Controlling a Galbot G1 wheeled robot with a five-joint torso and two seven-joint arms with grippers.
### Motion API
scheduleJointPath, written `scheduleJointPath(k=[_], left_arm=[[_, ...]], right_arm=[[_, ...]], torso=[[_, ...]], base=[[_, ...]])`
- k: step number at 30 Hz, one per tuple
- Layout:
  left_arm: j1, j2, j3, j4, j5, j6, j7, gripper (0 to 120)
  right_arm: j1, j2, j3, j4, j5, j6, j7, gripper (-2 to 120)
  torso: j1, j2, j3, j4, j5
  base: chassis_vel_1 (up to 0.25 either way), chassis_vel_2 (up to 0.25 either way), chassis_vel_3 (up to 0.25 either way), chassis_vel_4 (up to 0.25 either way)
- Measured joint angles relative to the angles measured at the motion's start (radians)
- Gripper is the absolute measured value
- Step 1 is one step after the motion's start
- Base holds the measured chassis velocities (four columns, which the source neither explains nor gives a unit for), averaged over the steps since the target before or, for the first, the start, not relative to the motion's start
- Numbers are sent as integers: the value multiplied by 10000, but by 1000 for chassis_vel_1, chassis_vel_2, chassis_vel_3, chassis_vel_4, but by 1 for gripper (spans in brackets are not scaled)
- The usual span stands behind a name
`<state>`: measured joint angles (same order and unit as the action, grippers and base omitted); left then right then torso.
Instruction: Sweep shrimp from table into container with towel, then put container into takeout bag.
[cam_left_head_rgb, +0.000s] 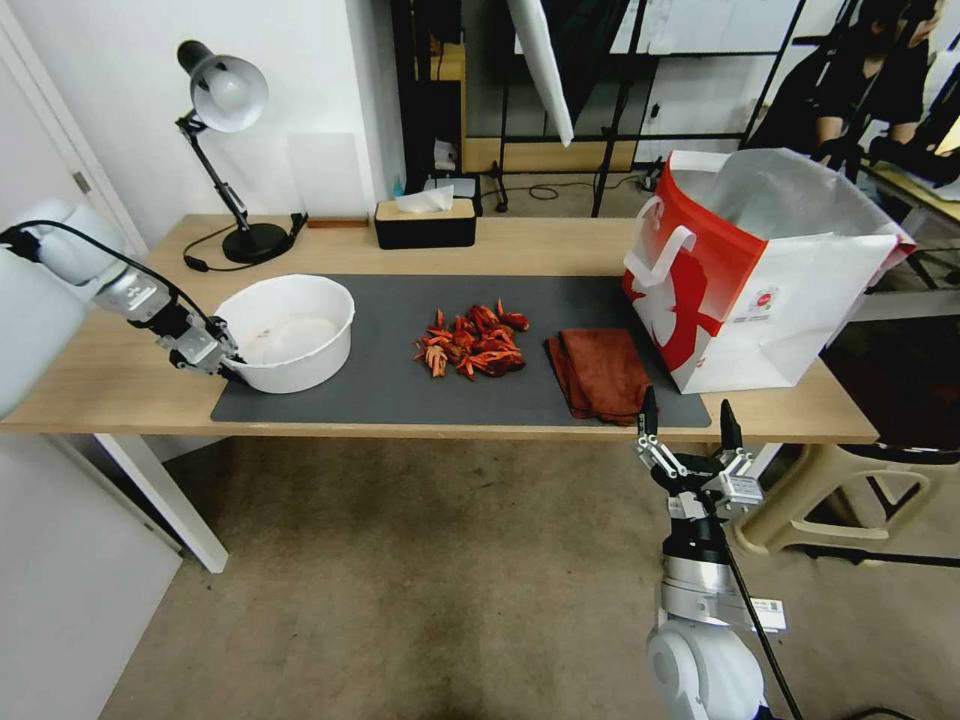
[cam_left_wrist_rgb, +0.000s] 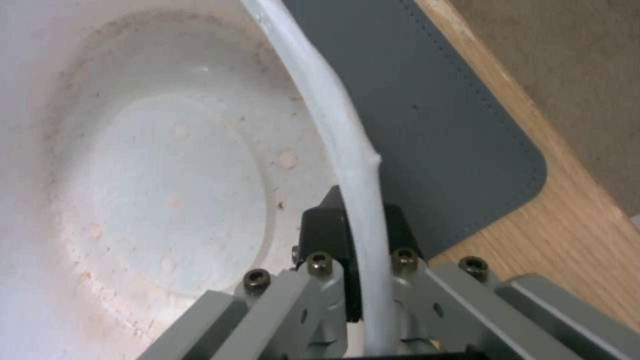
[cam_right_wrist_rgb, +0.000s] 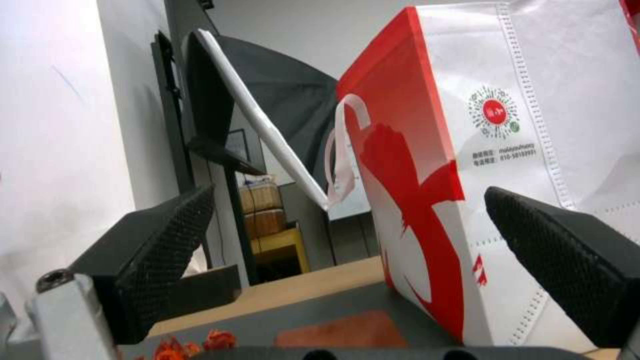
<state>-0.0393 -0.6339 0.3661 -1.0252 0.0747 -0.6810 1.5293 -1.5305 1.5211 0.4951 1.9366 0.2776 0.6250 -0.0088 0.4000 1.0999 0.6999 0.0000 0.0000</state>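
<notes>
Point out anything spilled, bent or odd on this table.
The shrimp lie loose on the mat, not in the container. The left gripper pinches the container's rim, which looks kinked there.

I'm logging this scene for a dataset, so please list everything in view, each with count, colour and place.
table: one, light wood, across the scene
mat: one, dark grey, on the table
container: one, white, left end of the mat
shrimp: one heap, red-orange, middle of the mat
towel: one, rust brown, folded, right of the shrimp
takeout bag: one, red and white, right end of the table
tissue box: one, black, back edge
lamp: one, black, back left
left end effector: shut on the container's rim
right end effector: open, at the table's front edge near the towel
</notes>
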Motion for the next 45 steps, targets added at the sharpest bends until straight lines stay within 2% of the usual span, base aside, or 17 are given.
scheduleJointPath(k=[8,12,15,16,19,20,22,23,27,28,30,31,35,38,39,43,45], left_arm=[[-234,200,-15,-445,-368,-44,0,0],[-460,303,228,-967,-705,2,0,0],[-636,419,493,-1717,-1200,100,0,0],[-636,419,493,-1717,-1200,100,0,0],[-673,509,572,-2531,-1441,222,-1,0],[-673,509,572,-2531,-1441,222,-1,0],[-703,610,646,-3245,-1637,320,-1,0],[-703,610,646,-3245,-1637,320,-1,0],[-714,784,886,-4451,-2060,515,-2,0],[-714,784,886,-4451,-2060,515,-2,0],[-699,848,967,-5176,-2175,668,-3,0],[-699,848,967,-5176,-2175,668,-3,0],[-610,909,990,-5923,-2280,784,-4,0],[-447,975,945,-6722,-2288,909,-6,0],[-447,975,945,-6722,-2288,909,-6,0],[4,1046,667,-7742,-2324,1033,-10,0],[192,1099,548,-8005,-2291,1037,-9,0]], right_arm=[[18,-9,-20,42,-20,-18,14,100],[10,-9,-6,55,-27,-23,17,100],[-13,-9,6,87,-34,-29,18,100],[-13,-9,6,87,-34,-29,18,100],[-36,-8,21,112,-43,-34,19,100],[-36,-8,21,112,-43,-34,19,100],[-60,-7,29,128,-69,-38,20,100],[-60,-7,29,128,-69,-38,20,100],[-77,38,19,129,-158,-41,20,100],[-77,38,19,129,-158,-41,20,100],[-84,91,-11,130,-234,-41,20,100],[-84,91,-11,130,-234,-41,20,100],[-102,158,-31,144,-334,-42,24,100],[-136,200,-26,145,-424,-40,27,100],[-136,200,-26,145,-424,-40,27,100],[-146,285,-14,106,-521,-15,31,100],[-145,306,-12,90,-547,-14,35,100]], torso=[[0,1,0,1,0],[1,0,1,-1,-1],[-1,1,0,0,1],[-1,1,0,0,1],[-1,0,1,-1,0],[-1,0,1,-1,0],[-2,1,0,-1,2],[-2,1,0,-1,2],[-1,1,0,0,1],[-1,1,0,0,1],[-1,0,0,0,2],[-1,0,0,0,2],[-1,0,0,0,1],[-1,0,0,0,2],[-1,0,0,0,2],[-1,0,0,-1,2],[-1,0,0,-1,1]], base=[[0,0,0,0],[0,0,0,0],[0,0,0,0],[0,0,0,0],[0,0,0,0],[0,0,0,0],[0,0,0,0],[0,0,0,0],[0,0,0,0],[0,0,0,0],[0,0,0,0],[0,0,0,0],[0,0,0,0],[0,0,0,0],[0,0,0,0],[0,0,0,0],[0,0,0,0]])
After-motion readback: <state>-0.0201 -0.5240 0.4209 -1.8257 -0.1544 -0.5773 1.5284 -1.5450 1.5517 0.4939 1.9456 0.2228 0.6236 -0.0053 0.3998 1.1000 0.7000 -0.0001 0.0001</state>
